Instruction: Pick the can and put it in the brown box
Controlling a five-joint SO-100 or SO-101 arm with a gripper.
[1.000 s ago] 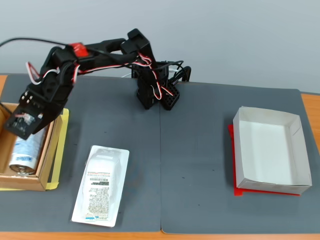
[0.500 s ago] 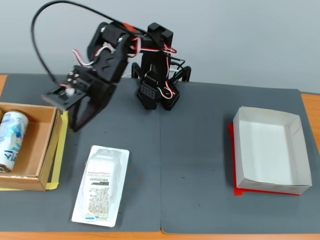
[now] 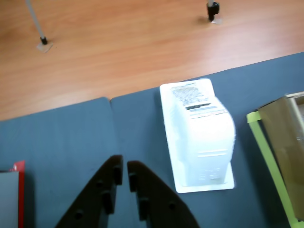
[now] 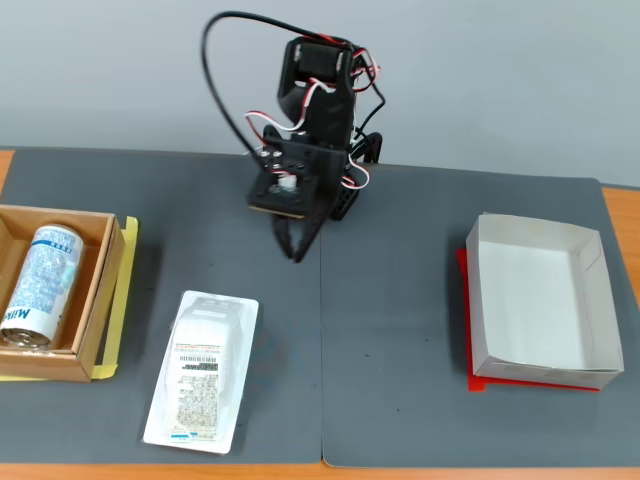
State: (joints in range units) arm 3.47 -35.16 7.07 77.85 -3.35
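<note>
In the fixed view the white can with blue print (image 4: pixel 41 285) lies on its side inside the brown cardboard box (image 4: pixel 101 300) at the left edge. My gripper (image 4: pixel 297 248) hangs shut and empty above the dark mat, well to the right of the box. In the wrist view my black gripper (image 3: pixel 123 168) shows its jaws nearly together with nothing between them. A corner of the brown box (image 3: pixel 285 142) shows at the right edge there. The can is out of view in the wrist view.
A flat white blister pack with a barcode label (image 4: pixel 203 371) (image 3: pixel 199 135) lies on the mat between gripper and box. A white paper box on a red base (image 4: pixel 540 300) stands at the right; its red edge (image 3: pixel 18 190) shows in the wrist view. Yellow-green tape (image 4: pixel 126 290) edges the brown box.
</note>
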